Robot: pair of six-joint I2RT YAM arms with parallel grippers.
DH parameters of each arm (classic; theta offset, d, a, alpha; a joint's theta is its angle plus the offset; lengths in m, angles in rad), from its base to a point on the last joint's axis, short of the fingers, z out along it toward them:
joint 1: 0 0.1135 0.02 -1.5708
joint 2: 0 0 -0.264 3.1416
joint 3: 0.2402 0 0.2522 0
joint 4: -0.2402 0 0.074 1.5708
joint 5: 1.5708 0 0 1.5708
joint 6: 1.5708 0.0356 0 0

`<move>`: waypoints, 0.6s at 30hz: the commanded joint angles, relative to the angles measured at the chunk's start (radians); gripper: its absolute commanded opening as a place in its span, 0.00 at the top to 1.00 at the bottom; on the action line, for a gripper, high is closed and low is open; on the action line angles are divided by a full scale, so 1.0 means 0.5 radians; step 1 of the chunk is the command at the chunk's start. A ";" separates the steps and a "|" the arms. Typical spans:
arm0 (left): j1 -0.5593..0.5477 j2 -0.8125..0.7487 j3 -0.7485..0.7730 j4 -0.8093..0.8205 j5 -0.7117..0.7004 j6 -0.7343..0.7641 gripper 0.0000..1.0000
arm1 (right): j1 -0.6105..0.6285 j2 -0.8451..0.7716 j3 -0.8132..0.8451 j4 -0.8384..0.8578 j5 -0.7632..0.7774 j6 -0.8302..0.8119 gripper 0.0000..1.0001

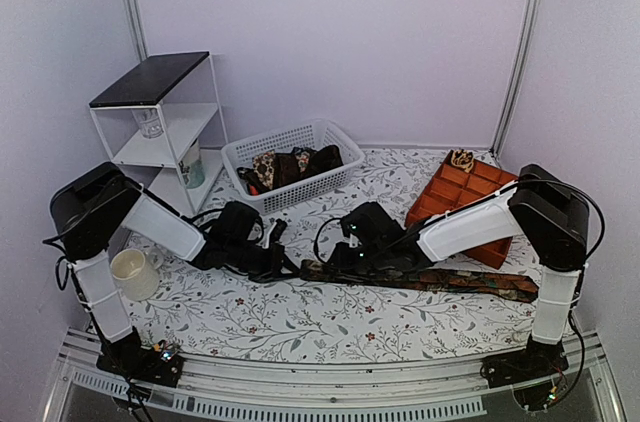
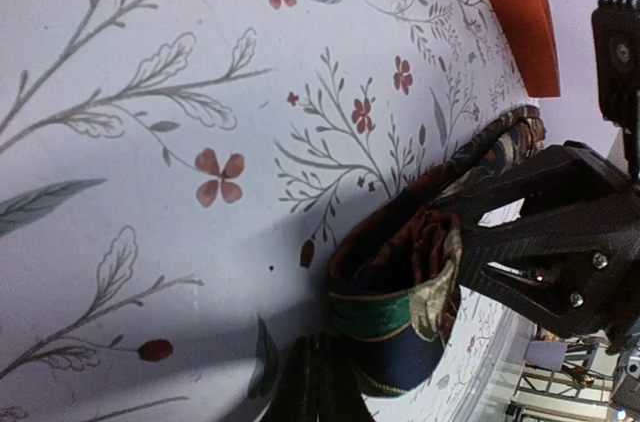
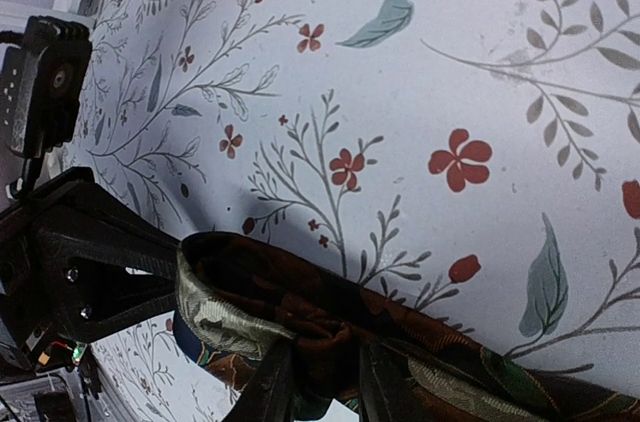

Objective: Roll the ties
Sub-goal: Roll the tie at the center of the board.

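A white cloth printed with leaves and small red flowers (image 1: pixel 300 327) covers the table, with pale walls behind it. Across the near middle lies 1 long dark tie (image 1: pixel 440 280), brown with rust and green in its print, stretched flat toward the right. Its left end is folded over into a small loop.

The 2 arms meet at that loop. The left gripper (image 1: pixel 287 265) comes in from the left with its fingers clenched together against the folded end. I cannot tell whether any fabric is pinched between them. The right gripper (image 1: pixel 335 260) sits just to the right of it, its fingers (image 3: pixel 275 382) part open around the tie, with bunched fabric between them.

At the far middle stands a white basket (image 1: pixel 310 190) holding more ties (image 1: pixel 290 164). An orange compartment tray (image 1: pixel 455 197) is at the far right, with 1 rolled tie (image 1: pixel 461 159) in a far compartment. A white shelf (image 1: pixel 150 80) stands at the far left, and a cream cup (image 1: pixel 133 272) sits near the left arm.
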 commanded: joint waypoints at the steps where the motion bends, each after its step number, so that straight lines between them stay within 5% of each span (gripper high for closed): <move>1: -0.024 0.034 -0.024 0.105 0.058 -0.019 1.00 | -0.005 -0.113 0.014 -0.103 -0.019 -0.007 0.78; 18: -0.063 0.004 0.055 0.254 0.241 -0.153 1.00 | -0.028 -0.158 -0.112 -0.010 0.020 -0.012 0.81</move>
